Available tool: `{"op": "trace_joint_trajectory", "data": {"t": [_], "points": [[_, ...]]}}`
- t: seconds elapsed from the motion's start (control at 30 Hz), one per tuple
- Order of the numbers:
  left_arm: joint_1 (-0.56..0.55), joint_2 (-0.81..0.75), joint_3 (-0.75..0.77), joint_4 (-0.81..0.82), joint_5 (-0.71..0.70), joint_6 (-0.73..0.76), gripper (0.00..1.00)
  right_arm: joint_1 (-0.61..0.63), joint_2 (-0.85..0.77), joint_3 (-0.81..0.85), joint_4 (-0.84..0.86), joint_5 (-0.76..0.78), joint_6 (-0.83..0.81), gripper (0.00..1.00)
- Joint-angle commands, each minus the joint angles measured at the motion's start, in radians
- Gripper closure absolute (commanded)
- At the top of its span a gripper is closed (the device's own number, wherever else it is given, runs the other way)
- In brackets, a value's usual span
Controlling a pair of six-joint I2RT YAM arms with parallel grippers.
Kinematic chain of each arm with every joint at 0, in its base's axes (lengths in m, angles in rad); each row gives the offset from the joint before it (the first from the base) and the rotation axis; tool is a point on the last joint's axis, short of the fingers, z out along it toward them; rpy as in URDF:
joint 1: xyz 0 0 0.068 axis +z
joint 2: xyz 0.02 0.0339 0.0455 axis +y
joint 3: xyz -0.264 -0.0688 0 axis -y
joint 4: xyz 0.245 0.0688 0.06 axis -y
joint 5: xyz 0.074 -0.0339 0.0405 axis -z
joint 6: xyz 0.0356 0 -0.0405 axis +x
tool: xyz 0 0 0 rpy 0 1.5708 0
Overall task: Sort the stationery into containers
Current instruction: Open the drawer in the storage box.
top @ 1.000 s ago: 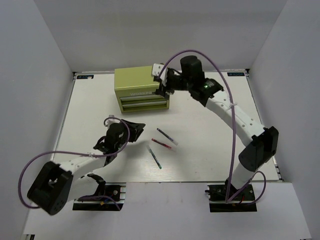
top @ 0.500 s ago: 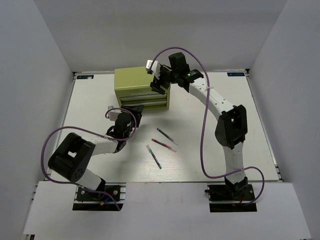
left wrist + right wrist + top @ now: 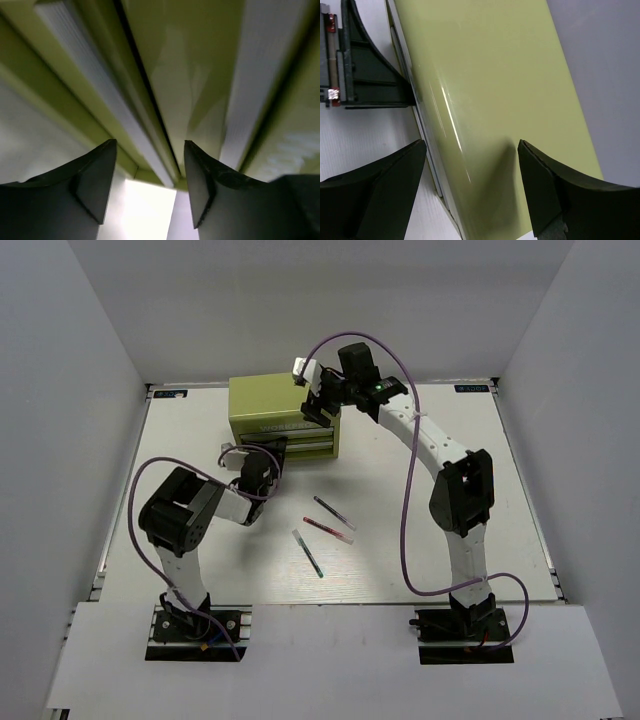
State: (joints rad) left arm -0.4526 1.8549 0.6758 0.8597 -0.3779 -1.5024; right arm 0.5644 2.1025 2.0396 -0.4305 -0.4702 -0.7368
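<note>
Pens [image 3: 328,530], three thin, light, stiff sticks lying loose mid-frame below the green chest [image 3: 265,398], will probably roll, so pinch across mid-barrel; left gripper [image 3: 150,145] at the drawer fronts [image 3: 200,75] and right gripper [image 3: 471,142] at the chest's upper right corner both gape open, empty.

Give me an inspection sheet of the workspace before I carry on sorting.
Surface: white table, evenly lit.
Job's things: olive-green chest at the back, drawers look shut; dark pen, red pen, white-green pen loose in front of it; no highlighters seen.
Clutter: nothing seen.
Grippers: left gripper open at the drawer fronts; right gripper open over the chest's top right edge.
Cables: purple cables hang in free loops, no snag seen.
Surroundings: white walls on three sides.
</note>
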Motion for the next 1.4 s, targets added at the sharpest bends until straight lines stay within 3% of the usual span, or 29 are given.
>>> {"op": "trace_joint_trajectory", "data": {"t": [0.0, 0.2, 0.57, 0.77, 1.07, 1.37], "points": [[0.02, 0.042, 0.045, 0.09, -0.003, -0.001, 0.35, -0.017, 0.017, 0.042, -0.016, 0.008, 0.001, 0.2], [0.029, 0.138, 0.068, 0.193, 0.017, -0.019, 0.45, -0.021, 0.024, 0.044, -0.024, 0.008, -0.01, 0.22], [0.029, 0.199, 0.077, 0.265, -0.012, -0.028, 0.45, -0.024, 0.04, 0.062, -0.037, 0.022, -0.024, 0.22], [0.029, 0.247, 0.042, 0.398, -0.003, -0.028, 0.77, -0.026, 0.053, 0.077, -0.065, 0.025, -0.033, 0.24], [0.029, 0.193, -0.06, 0.401, 0.007, -0.028, 0.9, -0.018, 0.07, 0.083, -0.099, 0.038, -0.039, 0.26], [0.0, 0.055, -0.174, 0.355, 0.097, -0.005, 0.93, -0.014, 0.105, 0.125, -0.146, 0.081, -0.016, 0.26]]}}
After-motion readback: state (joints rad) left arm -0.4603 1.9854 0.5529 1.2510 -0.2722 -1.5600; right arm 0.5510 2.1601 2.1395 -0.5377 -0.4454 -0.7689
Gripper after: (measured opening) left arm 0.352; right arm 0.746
